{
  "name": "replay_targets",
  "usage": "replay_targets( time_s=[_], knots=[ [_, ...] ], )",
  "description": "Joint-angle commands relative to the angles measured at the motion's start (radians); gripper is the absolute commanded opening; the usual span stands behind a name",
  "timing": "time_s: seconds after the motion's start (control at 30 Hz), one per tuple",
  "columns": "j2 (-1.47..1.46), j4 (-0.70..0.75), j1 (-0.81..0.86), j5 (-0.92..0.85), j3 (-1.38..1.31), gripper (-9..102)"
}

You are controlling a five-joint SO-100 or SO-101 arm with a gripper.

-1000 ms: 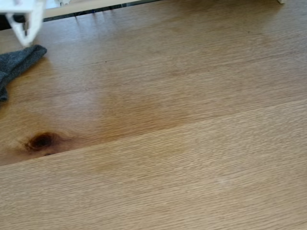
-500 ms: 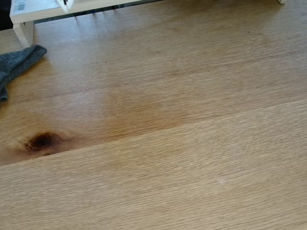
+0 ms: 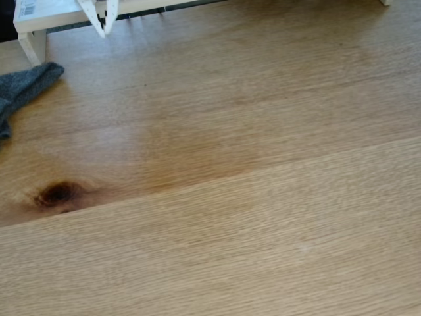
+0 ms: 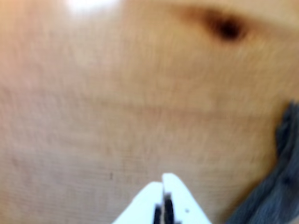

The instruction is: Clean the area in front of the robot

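**Gripper hangs empty over the worktop, cloth off to one side**

In the wrist view the gripper has its two white fingers pressed together at the tips, holding nothing. The dark grey cloth lies to its right, apart from it, probably kept there for wiping. In the fixed view the cloth runs lengthwise from the left edge toward the upper right, beside the pale shelf. The worktop ahead looks bare, marked by a dark knot.

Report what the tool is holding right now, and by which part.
Nothing is held. In the wrist view the tool has its fingertips together with nothing between them, and the grey cloth lies apart on the wooden surface.
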Motion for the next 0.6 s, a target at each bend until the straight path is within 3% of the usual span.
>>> replay_targets(
  time_s=[0.0, 0.17, 0.57],
  knots=[
    [0.02, -0.011, -0.005, -0.028, 0.127, 0],
    [0.02, -0.009, -0.075, -0.032, 0.11, 0],
    [0.02, -0.009, -0.066, -0.032, 0.109, 0]
  ],
)
